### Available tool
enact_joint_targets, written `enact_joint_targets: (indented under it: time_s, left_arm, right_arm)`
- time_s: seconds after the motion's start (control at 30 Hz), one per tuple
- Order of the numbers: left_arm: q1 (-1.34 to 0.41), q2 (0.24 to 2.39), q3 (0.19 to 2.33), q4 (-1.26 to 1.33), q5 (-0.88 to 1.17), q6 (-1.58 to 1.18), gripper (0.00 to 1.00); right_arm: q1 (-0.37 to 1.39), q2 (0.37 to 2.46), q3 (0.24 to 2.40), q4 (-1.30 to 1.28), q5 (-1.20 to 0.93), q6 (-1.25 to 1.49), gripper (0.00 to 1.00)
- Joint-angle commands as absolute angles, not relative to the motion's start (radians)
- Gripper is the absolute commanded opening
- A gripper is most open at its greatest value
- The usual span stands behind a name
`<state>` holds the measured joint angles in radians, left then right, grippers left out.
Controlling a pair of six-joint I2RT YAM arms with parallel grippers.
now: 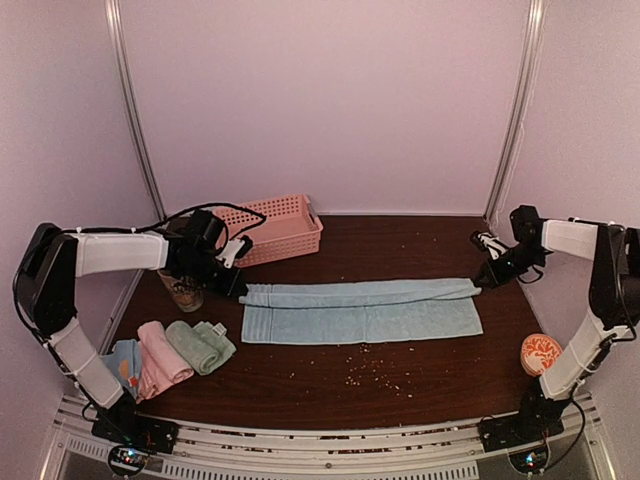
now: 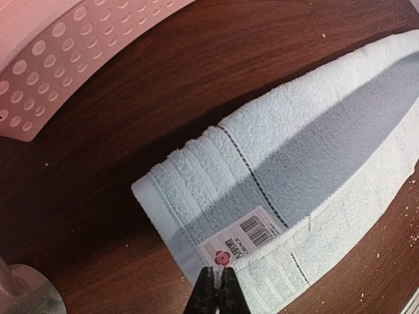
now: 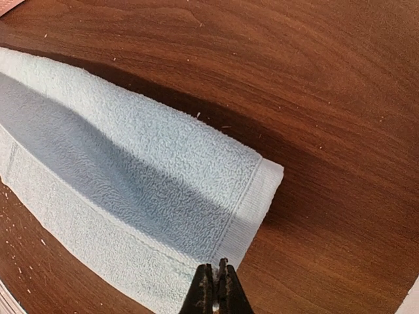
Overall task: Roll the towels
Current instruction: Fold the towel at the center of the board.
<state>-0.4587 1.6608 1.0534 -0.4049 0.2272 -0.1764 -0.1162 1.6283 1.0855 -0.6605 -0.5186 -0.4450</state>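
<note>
A long light blue towel (image 1: 365, 315) lies across the middle of the dark wooden table, its far long edge folded over toward me. My left gripper (image 1: 240, 288) is shut on the towel's left end, pinching the folded layer by the barcode label (image 2: 245, 237). At the towel's right end my right gripper (image 1: 479, 283) is shut on the hem corner (image 3: 252, 209). Both pinched corners (image 2: 196, 252) are lifted slightly, casting a shadow under the fold. Rolled pink (image 1: 160, 360), sage green (image 1: 200, 345) and blue dotted (image 1: 122, 362) towels sit at the near left.
A pink perforated basket (image 1: 270, 228) stands at the back left, close behind my left arm. A clear glass (image 1: 183, 290) stands beside the left gripper. An orange patterned cup (image 1: 541, 353) sits at the near right. Crumbs (image 1: 368, 375) dot the table in front of the towel.
</note>
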Motion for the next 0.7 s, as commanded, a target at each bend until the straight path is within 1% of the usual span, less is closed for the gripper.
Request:
enact_joint_targets:
  time_s: [0.0,0.4,0.67]
  left_arm:
    - [-0.449,1.596,1.043,-0.419,0.253,-0.149,0.0]
    - [-0.448,1.584,0.992,-0.473,0.294,-0.149,0.0]
    - [-0.449,1.628,0.992,-0.469,0.305,-0.153,0.0]
  right_arm:
    - [-0.139,1.56,1.085,-0.701,-0.549,-0.53,0.0]
    - [-0.14,1.523,0.94,-0.769,-0.583,-0.735,0.0]
    - [-0.139,1.543,0.923,-0.75,-0.574,-0.743,0.0]
